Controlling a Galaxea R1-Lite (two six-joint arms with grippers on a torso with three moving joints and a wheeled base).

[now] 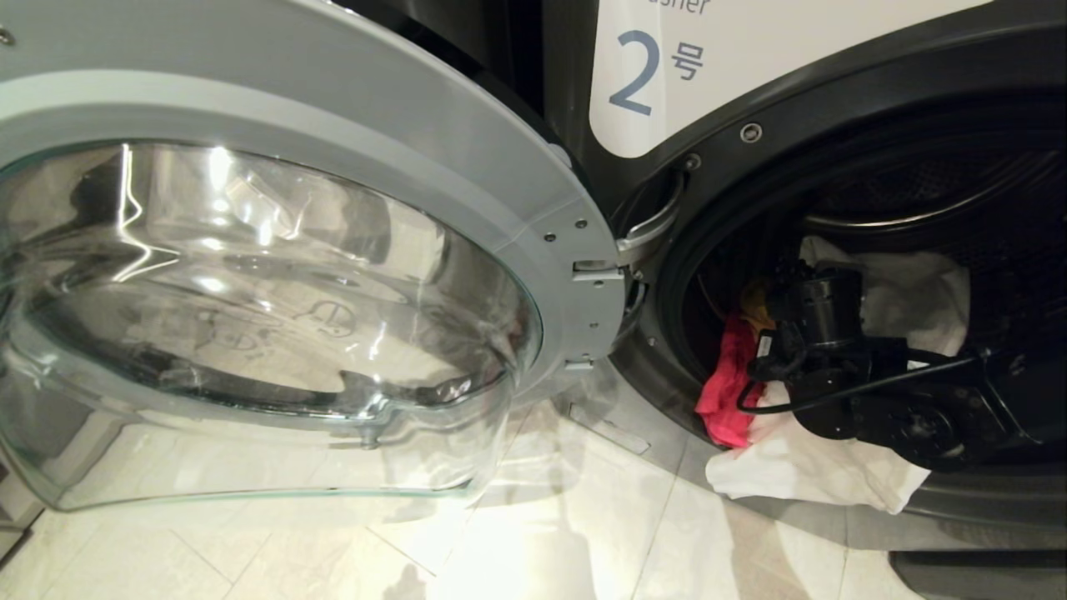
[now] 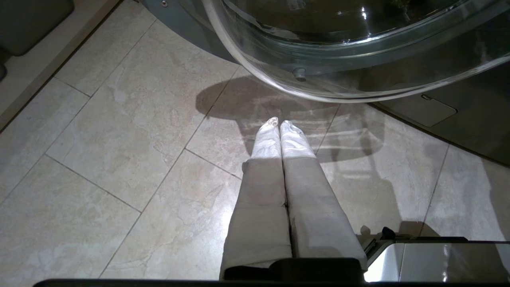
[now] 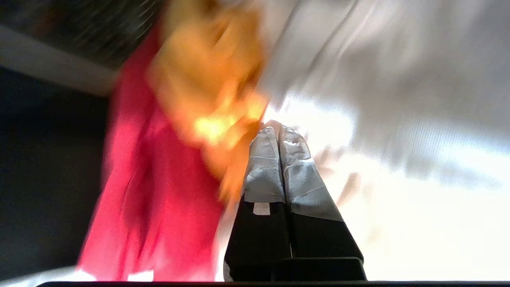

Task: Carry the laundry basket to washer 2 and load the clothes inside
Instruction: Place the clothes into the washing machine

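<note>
Washer 2 (image 1: 834, 133) carries a white label with a blue 2 (image 1: 638, 71), and its round glass door (image 1: 250, 275) is swung wide open to the left. The clothes lie in the drum mouth: a pink-red piece (image 1: 729, 383), a yellow-orange piece (image 1: 754, 302) and a white piece (image 1: 817, 475) that hangs out over the lip. My right arm (image 1: 825, 333) reaches into the opening. In the right wrist view my right gripper (image 3: 277, 128) is shut, its tips against the yellow-orange cloth (image 3: 207, 91) and white cloth (image 3: 398, 119). My left gripper (image 2: 279, 124) is shut over the floor. The laundry basket is out of view.
Beige floor tiles (image 1: 517, 533) run in front of the washer. The open door's glass bowl (image 2: 358, 59) juts out low above my left gripper. A shiny metal part of my base (image 2: 430, 259) sits beside the left arm. A grey object on a raised ledge lies further off.
</note>
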